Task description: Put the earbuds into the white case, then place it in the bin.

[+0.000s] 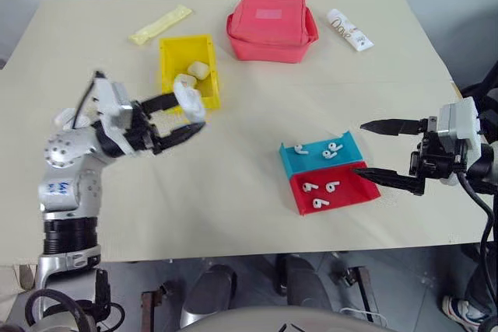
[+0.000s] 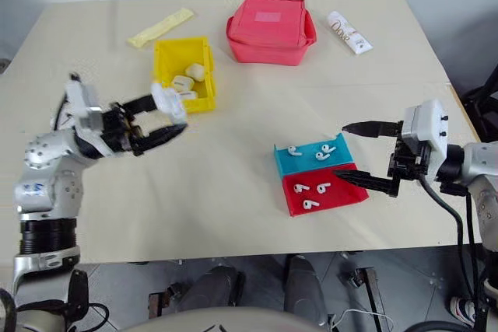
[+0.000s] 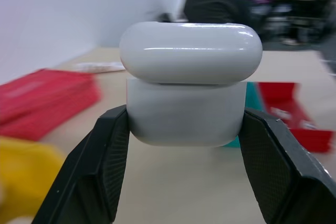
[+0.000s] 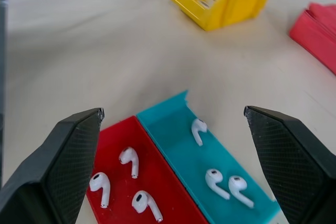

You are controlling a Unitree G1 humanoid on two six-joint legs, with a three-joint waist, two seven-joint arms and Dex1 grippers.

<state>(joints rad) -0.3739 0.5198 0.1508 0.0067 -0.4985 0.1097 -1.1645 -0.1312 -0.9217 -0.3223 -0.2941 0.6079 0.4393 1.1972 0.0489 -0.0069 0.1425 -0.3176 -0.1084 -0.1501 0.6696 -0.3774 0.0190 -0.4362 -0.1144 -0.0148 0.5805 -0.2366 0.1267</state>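
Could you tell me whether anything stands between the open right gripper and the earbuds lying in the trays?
Nothing visible does. The right gripper hangs open just beside the red tray, with the earbuds lying uncovered before its jaws in the right wrist view.

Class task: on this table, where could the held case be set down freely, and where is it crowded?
Free: bare table between yellow bin and blue tray. Crowded: bin holding cases, both trays with earbuds.
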